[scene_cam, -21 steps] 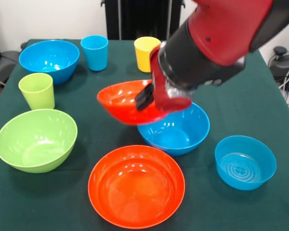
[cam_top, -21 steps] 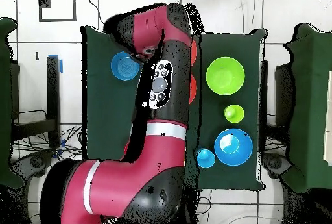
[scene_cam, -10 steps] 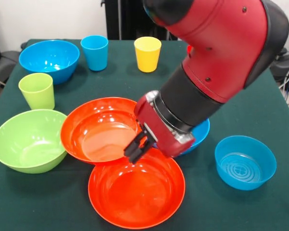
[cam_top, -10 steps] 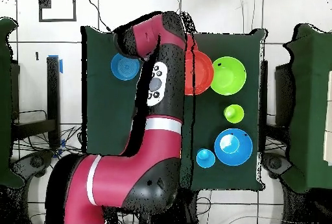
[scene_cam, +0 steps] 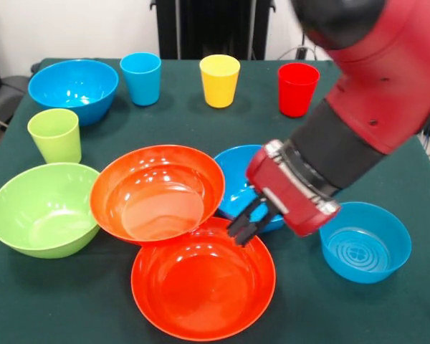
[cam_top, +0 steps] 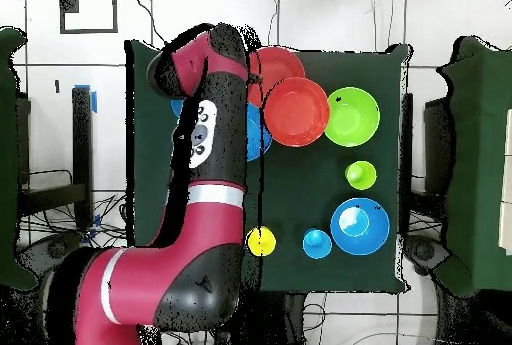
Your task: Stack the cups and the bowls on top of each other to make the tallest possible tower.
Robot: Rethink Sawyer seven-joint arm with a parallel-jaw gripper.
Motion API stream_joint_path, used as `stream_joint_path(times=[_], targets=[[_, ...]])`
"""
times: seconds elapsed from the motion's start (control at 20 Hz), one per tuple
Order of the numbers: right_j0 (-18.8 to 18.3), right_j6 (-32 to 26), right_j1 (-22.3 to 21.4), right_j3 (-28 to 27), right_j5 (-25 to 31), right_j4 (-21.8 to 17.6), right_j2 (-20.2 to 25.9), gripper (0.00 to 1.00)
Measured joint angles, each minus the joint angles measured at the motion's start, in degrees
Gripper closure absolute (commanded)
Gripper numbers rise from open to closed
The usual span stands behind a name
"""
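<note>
A red arm (scene_cam: pixel 373 107) reaches over a green table (scene_cam: pixel 387 150). Its gripper (scene_cam: pixel 249 223), jaws released and holding nothing, hangs above one orange bowl (scene_cam: pixel 201 279). A second orange bowl (scene_cam: pixel 158 193) overlaps it. Only the front view shows the gripper and the red cup (scene_cam: pixel 297 89).

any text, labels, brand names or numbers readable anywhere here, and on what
No readable text in either view.
The small blue bowl has a raised ring pattern with a mark at its centre on the inside bottom; too small to read as letters.
The arm shows a panel with round buttons in the overhead view; no legible marking.
The cups and other bowls look plain.
</note>
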Motion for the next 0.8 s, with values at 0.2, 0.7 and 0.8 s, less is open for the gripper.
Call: stream_joint_path(times=[0.2, 0.7, 0.8], targets=[[2.0, 0.0, 0.3, 0.0, 0.0, 0.1, -1.0, 1.00], [3.5, 0.0, 0.6, 0.0, 0.0, 0.6, -2.4, 1.00], [3.4, 0.0, 0.5, 0.0, 0.0, 0.6, -2.5, 1.00]])
